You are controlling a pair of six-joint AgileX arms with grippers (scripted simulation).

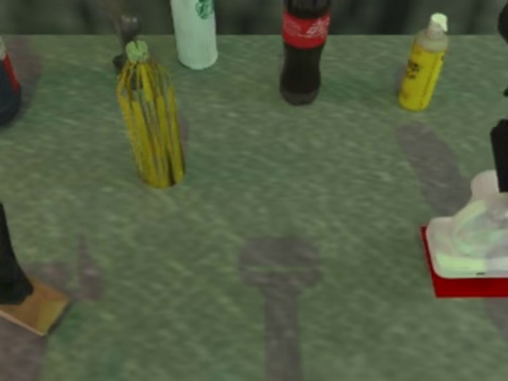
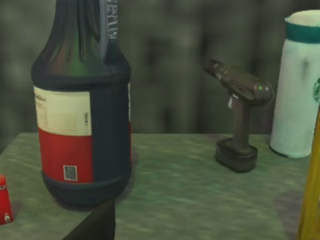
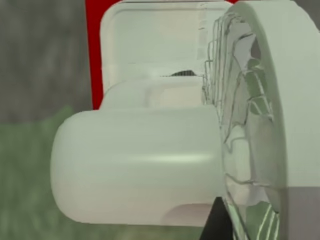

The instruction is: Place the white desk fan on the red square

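Observation:
The white desk fan (image 1: 470, 242) stands on the red square (image 1: 464, 287) at the table's right edge, its base inside the patch. In the right wrist view the fan's motor housing (image 3: 140, 165) and disc head (image 3: 260, 125) fill the picture, with the red square (image 3: 93, 50) behind the base. My right gripper (image 1: 500, 159) hangs right at the fan's head; its grip is hidden. My left gripper (image 1: 9, 270) is parked at the left edge, open, with one dark fingertip (image 2: 97, 225) showing and nothing in it.
Along the back stand a dark drill (image 1: 127, 36), a white cylinder with a green logo (image 1: 194, 32), a cola bottle (image 1: 304, 48) and a small yellow bottle (image 1: 423, 67). A tall yellow bottle (image 1: 151, 119) stands left of centre. A tan wooden block (image 1: 38, 308) lies under my left arm.

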